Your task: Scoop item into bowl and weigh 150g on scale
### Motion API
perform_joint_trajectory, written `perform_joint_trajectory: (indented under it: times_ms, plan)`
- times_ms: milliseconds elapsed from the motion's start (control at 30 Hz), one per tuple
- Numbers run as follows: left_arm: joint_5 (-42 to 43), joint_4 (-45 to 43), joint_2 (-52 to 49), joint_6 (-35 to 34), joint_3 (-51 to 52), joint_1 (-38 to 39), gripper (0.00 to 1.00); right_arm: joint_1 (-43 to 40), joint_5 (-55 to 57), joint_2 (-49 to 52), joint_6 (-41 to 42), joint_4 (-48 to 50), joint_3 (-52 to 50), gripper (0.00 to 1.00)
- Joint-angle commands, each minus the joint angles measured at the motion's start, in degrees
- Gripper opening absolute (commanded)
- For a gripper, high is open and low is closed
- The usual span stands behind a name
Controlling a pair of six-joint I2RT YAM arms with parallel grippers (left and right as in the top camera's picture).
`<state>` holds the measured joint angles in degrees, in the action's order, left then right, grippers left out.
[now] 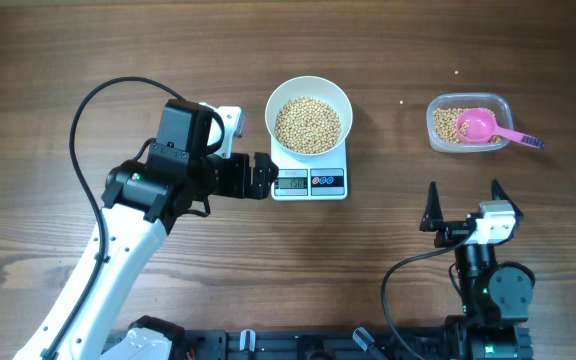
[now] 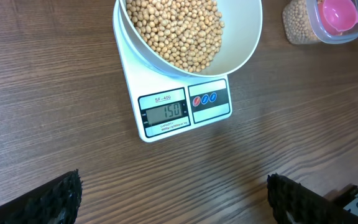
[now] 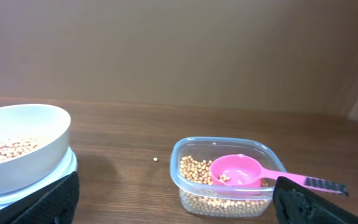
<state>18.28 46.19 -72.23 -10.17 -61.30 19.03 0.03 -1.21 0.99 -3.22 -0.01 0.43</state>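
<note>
The white bowl of soybeans sits on the small white scale about mid-counter, a little toward the far edge. The display reads 150 as best I can make it out, so I judge the target is met and the danger now is spoiling it. My left fingers are spread wide and grip nothing, and from overhead they sit just beside the scale's left front corner. A careless swing from there could push the scale across the counter or lean on its platform, and the reading would jump. The bowl is wider than the platform and overhangs it, so a knock on its rim might tip it and spill beans. My right fingers are also wide apart and empty, about midway between the front and far edges on the right, well apart from the clear tub toward the far right. The pink scoop lies in that tub with its handle over the rim — catching the handle could flip beans out or drag the tub. One more scoopful would overshoot. A stray bean already lies on the counter between bowl and tub. The only legible writing is "SF-400" above the display — the small print under it and the button icons are too fine to read.
</note>
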Motion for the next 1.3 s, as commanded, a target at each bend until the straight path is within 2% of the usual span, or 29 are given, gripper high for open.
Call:
perform_joint_trajectory:
  times_ms: [0,267,1267]
  plan:
    - [0.7,-0.2,-0.1,0.9,0.4,0.2,1.00,1.9,-1.2,-0.8,-1.2,0.0,-0.1,1.00]
    - [0.7,-0.2,-0.1,0.9,0.4,0.2,1.00,2.0,-1.4,-0.8,1.8,0.0,-0.1,1.00]
    - [0.7,-0.2,-0.1,0.9,0.4,0.2,1.00,2.0,-1.4,-0.8,1.9,0.1,-0.1,1.00]
